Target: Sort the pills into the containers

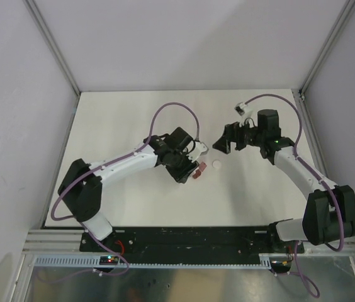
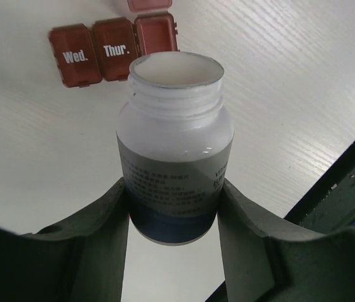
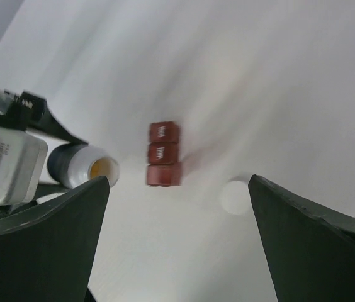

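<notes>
Dark red plastic pill box (image 2: 111, 50), a short strip of 3 square compartments in a row, lies flat on the white table (image 1: 121, 126) near its middle, just in front of the left gripper (image 2: 172, 189). 2 of its lids are closed and carry the white words "Wed." and "Thur."; the lid of the 3rd compartment seems to be flipped up. The left gripper is clamped on the lower body of a small round white plastic bottle (image 2: 174, 135) with a grey and blue label. The mouth of the bottle is uncovered and points toward the pill box, near it but not touching. Seen from the right wrist, something yellow shows inside the mouth; I cannot tell what it is. A round white cap (image 1: 216, 166) lies on the table just beside the pill box, on its right. The right gripper (image 3: 177, 182) hangs above this place, jaws spread wide, with nothing between them.
</notes>
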`<state>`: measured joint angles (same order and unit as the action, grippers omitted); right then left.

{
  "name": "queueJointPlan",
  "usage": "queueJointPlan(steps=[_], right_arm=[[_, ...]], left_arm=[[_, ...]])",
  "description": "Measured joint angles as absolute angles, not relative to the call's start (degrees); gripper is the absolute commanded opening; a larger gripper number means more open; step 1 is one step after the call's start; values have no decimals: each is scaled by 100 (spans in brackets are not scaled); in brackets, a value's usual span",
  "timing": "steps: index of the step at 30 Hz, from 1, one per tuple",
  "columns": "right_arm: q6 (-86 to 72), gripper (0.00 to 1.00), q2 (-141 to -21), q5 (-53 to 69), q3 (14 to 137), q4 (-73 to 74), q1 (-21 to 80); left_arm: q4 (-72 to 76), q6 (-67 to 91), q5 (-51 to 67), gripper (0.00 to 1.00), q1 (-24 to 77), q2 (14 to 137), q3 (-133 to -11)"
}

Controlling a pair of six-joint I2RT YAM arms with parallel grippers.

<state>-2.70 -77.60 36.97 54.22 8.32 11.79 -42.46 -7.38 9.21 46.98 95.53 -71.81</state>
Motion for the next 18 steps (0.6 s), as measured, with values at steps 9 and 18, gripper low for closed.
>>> queueJointPlan(steps=[9, 18], right_arm=[[-281, 99, -8125, 4630, 5422, 899, 1793], [-495, 99, -8193, 5487, 5424, 819, 2025]], left_arm=[[-4018, -1004, 941, 0, 4703, 8713, -7179], [-3787, -1155, 891, 0, 4751, 8436, -7177]])
